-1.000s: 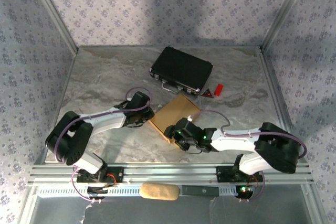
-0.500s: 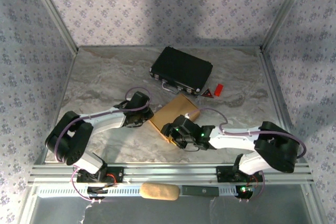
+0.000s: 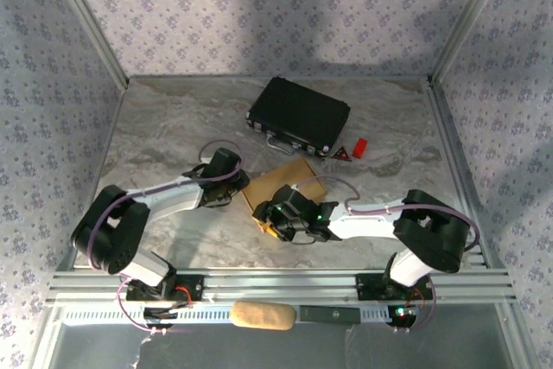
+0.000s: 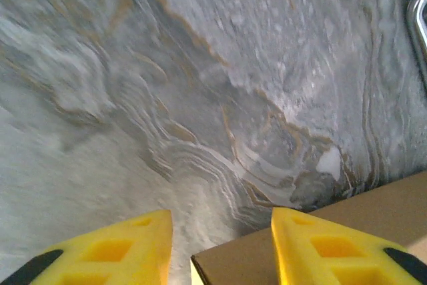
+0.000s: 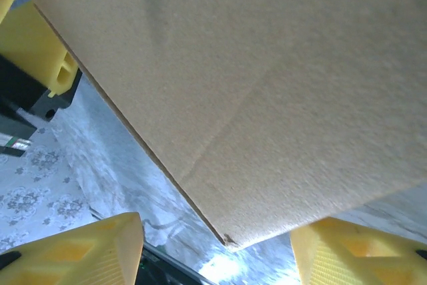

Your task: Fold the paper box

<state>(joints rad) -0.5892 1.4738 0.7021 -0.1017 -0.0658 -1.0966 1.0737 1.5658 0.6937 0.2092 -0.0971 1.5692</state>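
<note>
The paper box (image 3: 289, 181) is a flat tan cardboard piece lying on the marble table, just in front of the black case. My left gripper (image 3: 238, 187) sits at its left corner. In the left wrist view that gripper (image 4: 220, 248) is open, with the box's corner (image 4: 240, 265) between its yellow fingers and a gap on the left side. My right gripper (image 3: 270, 218) is at the box's near-left edge. In the right wrist view it (image 5: 217, 255) stands open, and a corner of the cardboard (image 5: 253, 85) hangs above and between its fingers.
A black hard case (image 3: 299, 115) with metal latches lies behind the box; the case's handle shows at the left wrist view's right edge. A small red block (image 3: 359, 146) and a red-black triangle (image 3: 342, 153) lie right of the case. A tan pad (image 3: 263, 315) rests on the front rail.
The left gripper has opened at the box's left corner. The right gripper slid left along the box's near edge, and the box shifted slightly left.
</note>
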